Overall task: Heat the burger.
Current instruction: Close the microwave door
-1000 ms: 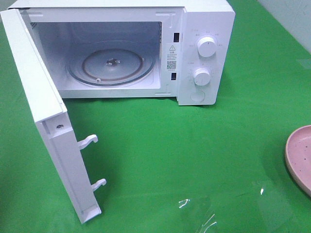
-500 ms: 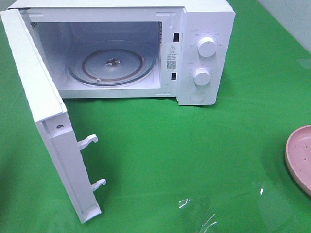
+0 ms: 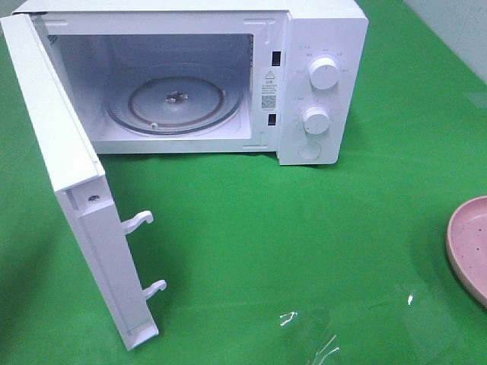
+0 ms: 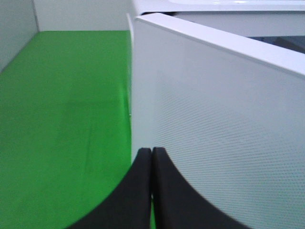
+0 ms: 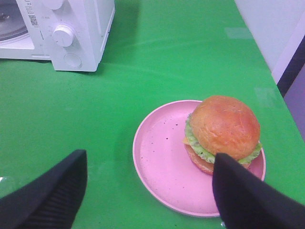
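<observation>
From the exterior high camera, a white microwave (image 3: pixel 228 76) is seen on a green tablecloth (image 3: pixel 304 251), its door (image 3: pixel 76 198) swung wide open toward the left. A glass turntable (image 3: pixel 175 103) lies inside the cavity, and two round knobs (image 3: pixel 323 74) are set on the control panel at the right. Part of a pink speckled plate (image 3: pixel 468 247) is cut off by the right edge; neither gripper is seen here.

In the left wrist view, the left gripper (image 4: pixel 151 157) is shown with its two black fingers pressed together, nothing between them, close to the outer face of the white door.

In the right wrist view, the right gripper (image 5: pixel 147 179) is shown with its fingers spread wide apart, empty, above the plate. The burger (image 5: pixel 223 133) is seated on that plate, toward one side, away from the microwave.
</observation>
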Robot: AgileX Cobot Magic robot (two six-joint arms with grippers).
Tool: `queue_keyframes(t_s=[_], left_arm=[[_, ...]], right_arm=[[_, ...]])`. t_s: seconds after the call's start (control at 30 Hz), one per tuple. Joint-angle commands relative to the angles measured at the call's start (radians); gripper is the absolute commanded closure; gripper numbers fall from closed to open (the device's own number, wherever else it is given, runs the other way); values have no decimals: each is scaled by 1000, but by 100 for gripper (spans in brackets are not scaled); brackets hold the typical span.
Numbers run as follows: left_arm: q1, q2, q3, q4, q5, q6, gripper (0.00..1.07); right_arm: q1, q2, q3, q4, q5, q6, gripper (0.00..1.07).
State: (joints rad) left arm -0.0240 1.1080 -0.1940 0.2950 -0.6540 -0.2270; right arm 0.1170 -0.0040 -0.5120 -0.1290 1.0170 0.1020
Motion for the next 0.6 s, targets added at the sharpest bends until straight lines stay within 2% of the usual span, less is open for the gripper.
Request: queue_keyframes(t_s=[0.03,0.3,0.43,0.5,0.6], left_arm=[[0,53,2,92,-93,-61,107],[-3,143,2,131,-189,-93,107],[-62,182,-23,128,-190,-87,107],[-113,218,-31,73,-190,-56,107],[-141,245,-32,18,-193,-28,107]], right_arm=[[-4,-25,5,-1,-14,-6,38],[-4,-25,5,-1,-14,-6,38],[-4,-25,5,-1,-14,-6,38],[-4,-25,5,-1,-14,-6,38],[-4,-25,5,-1,-14,-6,38]])
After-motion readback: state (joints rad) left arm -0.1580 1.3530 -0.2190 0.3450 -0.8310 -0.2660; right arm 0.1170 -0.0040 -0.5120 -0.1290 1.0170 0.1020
